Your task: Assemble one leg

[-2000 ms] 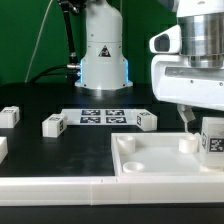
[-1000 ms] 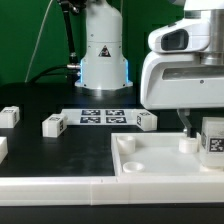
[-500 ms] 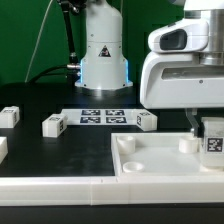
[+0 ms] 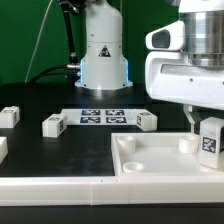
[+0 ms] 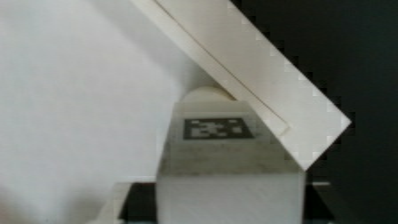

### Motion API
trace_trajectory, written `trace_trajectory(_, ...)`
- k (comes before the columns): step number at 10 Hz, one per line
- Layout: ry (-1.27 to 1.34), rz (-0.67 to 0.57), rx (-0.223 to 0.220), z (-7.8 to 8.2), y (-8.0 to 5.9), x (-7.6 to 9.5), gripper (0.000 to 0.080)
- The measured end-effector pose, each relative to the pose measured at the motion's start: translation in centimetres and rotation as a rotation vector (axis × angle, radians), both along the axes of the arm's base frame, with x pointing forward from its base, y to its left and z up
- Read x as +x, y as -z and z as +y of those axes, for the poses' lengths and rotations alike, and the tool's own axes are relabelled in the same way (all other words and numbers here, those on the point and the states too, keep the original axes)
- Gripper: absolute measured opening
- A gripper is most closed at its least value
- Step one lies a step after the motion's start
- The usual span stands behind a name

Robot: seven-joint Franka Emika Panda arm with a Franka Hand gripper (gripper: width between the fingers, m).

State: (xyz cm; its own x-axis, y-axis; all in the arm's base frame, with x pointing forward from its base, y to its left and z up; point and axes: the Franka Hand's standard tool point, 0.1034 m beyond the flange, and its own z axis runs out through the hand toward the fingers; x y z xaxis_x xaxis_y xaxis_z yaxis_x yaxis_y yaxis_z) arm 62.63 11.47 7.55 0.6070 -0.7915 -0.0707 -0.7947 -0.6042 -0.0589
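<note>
My gripper is shut on a white leg, a small block with a black-and-white tag, and holds it upright over the right part of the large white tray-like piece, beside a round corner socket. In the wrist view the leg fills the space between the dark fingers, tag facing the camera, with the tray's white surface and its raised rim behind it. Three more legs lie on the black table: one at the far left, one left of centre, one near the middle.
The marker board lies flat at the back centre in front of the robot base. A white part shows at the left edge. A long white rail runs along the front.
The gripper with the leg has turned slightly in place over the tray's right side. The loose legs have not moved.
</note>
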Motion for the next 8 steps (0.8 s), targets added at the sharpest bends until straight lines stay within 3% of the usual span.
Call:
trace_trajectory(3, 0.234, 0.019, 0.002, -0.04, 0.02, 0.02, 0.029)
trace_trajectory(5, 0.541, 0.041, -0.004, 0.04, -0.08, -0.03, 0.029)
trace_trajectory(8, 0.714, 0.055, -0.004, -0.18, 0.04, -0.07, 0.029)
